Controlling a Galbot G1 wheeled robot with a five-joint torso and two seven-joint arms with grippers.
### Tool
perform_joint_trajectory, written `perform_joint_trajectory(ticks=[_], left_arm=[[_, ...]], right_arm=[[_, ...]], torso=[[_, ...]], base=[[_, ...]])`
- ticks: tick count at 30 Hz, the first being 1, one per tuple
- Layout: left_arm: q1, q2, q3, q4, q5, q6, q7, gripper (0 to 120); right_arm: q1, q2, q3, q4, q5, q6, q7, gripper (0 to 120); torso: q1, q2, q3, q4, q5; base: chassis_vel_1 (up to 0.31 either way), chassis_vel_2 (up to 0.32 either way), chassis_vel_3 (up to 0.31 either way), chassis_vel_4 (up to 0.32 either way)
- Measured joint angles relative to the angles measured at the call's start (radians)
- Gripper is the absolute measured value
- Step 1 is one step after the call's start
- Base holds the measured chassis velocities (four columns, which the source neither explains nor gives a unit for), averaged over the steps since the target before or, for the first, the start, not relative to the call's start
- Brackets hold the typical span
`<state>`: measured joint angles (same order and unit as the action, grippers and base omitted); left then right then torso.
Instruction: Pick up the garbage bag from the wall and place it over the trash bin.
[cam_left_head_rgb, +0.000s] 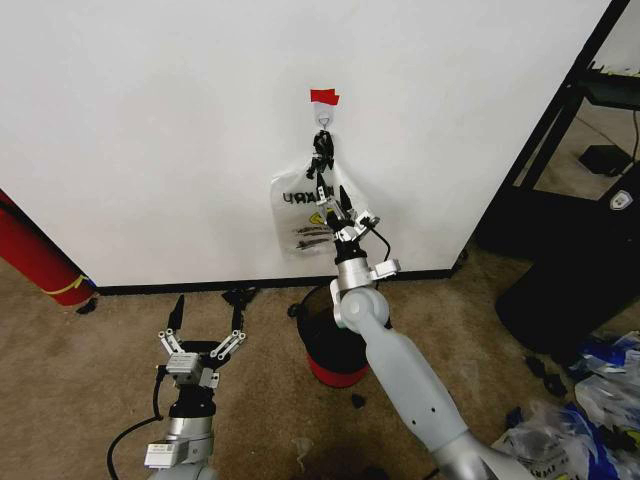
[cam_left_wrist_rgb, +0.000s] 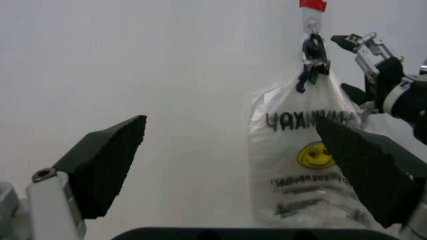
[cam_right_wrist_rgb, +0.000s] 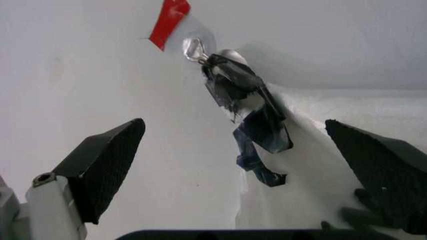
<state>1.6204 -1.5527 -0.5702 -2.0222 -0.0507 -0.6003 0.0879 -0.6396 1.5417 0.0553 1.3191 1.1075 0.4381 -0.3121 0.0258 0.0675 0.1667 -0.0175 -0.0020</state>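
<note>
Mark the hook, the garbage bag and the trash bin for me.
hook (cam_right_wrist_rgb: 194, 49): right wrist view, on the metal loop below the red tape.
garbage bag (cam_left_wrist_rgb: 303, 175): left wrist view, on the printed front panel.
trash bin (cam_left_head_rgb: 318, 325): head view, on the mesh wall left of the right arm.

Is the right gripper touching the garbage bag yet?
Cannot tell. In the head view the right gripper overlaps the garbage bag. The right wrist view shows its jaws open astride the handles, neither contact nor gap plain.
</note>
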Motion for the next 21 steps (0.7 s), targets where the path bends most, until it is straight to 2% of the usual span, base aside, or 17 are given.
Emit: perform_joint_trajectory(ticks=[12,21], left_arm=[[-0.009,0.019,-0.003,0.016,-0.006,0.001,-0.013,100],[-0.013,0.021,-0.008,0.024,-0.008,0.0,-0.02,100]], right_arm=[[0.084,0.06,0.001,-0.121,-0.018,-0.008,-0.04,100],[0.117,0.066,0.009,-0.188,-0.019,-0.024,-0.067,100]], torso=[[0.0,0.0,0.0,0.0001,0.0],[0.0,0.0,0.0,0.0,0.0]], base=[[0.0,0.0,0.0,0.0],[0.0,0.0,0.0,0.0]])
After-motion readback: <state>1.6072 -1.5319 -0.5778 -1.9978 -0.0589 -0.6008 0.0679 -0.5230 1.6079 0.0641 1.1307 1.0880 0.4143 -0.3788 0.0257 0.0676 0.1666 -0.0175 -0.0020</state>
